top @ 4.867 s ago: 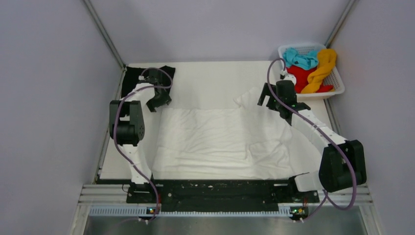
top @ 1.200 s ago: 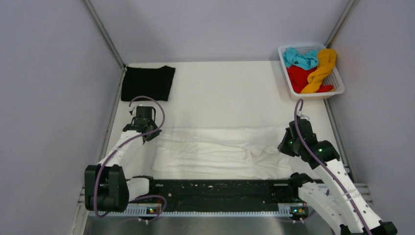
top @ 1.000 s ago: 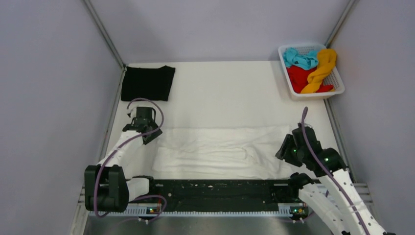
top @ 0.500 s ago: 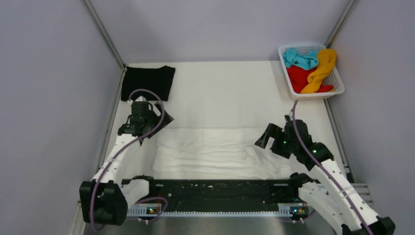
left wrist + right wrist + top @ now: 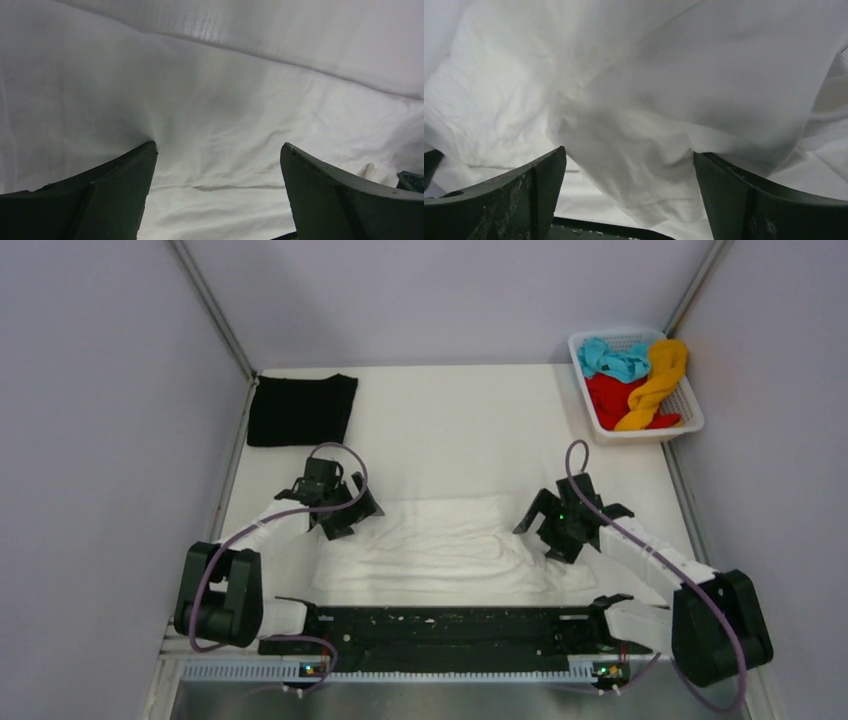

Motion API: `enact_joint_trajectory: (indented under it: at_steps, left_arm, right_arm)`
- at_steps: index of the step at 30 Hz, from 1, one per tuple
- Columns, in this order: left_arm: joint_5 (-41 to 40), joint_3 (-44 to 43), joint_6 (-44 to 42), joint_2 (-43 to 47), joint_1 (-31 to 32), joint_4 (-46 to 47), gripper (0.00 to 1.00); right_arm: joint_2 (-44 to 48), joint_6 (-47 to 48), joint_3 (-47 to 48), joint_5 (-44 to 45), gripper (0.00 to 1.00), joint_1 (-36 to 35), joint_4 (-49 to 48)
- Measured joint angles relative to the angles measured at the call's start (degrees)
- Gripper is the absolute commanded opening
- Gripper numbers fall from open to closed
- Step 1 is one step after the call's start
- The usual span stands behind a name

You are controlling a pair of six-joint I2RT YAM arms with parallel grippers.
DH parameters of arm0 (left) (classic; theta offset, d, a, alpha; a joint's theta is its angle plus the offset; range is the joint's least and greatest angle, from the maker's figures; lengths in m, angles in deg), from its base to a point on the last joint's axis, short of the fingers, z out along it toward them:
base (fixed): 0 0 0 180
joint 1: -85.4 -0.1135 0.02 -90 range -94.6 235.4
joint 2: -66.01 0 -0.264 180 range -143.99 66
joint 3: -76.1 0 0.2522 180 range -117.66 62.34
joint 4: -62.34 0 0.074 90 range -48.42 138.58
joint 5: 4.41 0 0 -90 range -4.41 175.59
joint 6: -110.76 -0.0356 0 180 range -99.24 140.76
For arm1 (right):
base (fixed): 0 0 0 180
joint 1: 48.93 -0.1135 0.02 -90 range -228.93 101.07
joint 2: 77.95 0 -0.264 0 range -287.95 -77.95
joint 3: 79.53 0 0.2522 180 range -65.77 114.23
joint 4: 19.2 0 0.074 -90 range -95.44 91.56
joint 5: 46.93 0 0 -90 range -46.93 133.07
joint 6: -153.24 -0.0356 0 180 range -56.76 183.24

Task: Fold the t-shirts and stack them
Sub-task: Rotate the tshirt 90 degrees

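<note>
**Mara:** Where was the shirt being worked on?

**Theo:** The plain white cloth t-shirt lay as a long, rumpled band across the near part of the white table, running left to right between the two arms. It was partly folded, not yet a neat packet.

**Mara:** So what would the next step need?

**Theo:** By my reading, another fold was due. To do it well, each gripper should take all the layers at its edge, not just the top sheet. Both should lift level and together, so the band does not twist or drag. Smoothing the wrinkled middle first would help, since creases folded inside would make a lumpy packet.

**Mara:** And the grippers?

**Theo:** Both had their fingers spread wide and held nothing. The left gripper hung low over the band's left part. The cloth puckered at one fingertip, so it probably touched there, though I could not be sure. The right gripper hung over the right part, above a raised, loose fold of the fabric. I could not tell whether it touched.

**Mara:** The rest?

**Theo:** A folded black cloth t-shirt lay flat in the far left corner, well apart from the white one. It looked like the start of the stack. At the far right, a white plastic lattice basket held bunched shirts in teal, red and yellow-orange, all unfolded.
</note>
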Motion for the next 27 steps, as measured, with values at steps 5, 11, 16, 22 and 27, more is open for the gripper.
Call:
enact_joint_trajectory:
  at_steps: [5, 11, 16, 22, 27]
  left_arm:
    - [-2.32, 0.76, 1.6, 0.46, 4.09, 2.16, 0.99]
    - [-3.21, 1.9, 8.44, 1.44, 14.32, 3.91, 0.99]
    - [-3.17, 2.4, 14.99, 2.47, 18.73, 4.07, 0.99]
    - [-1.92, 2.01, 19.78, -1.73, 22.14, 9.09, 0.99]
    - [1.38, -0.33, 21.88, -6.97, 24.2, 14.71, 0.99]
  right_arm:
    - [-18.47, 2.86, 11.28, -2.47, 0.99, 5.73, -5.53]
    - [-46.07, 10.6, 40.39, -2.89, 0.99, 6.8, -11.76]
    - [-68.22, 17.7, 71.04, -6.45, 0.99, 6.78, -12.48]
    - [-91.17, 22.01, 106.51, -16.76, 0.92, 5.97, -10.14]
    - [-96.26, 22.03, 113.35, -21.55, 0.98, 4.48, -12.79]
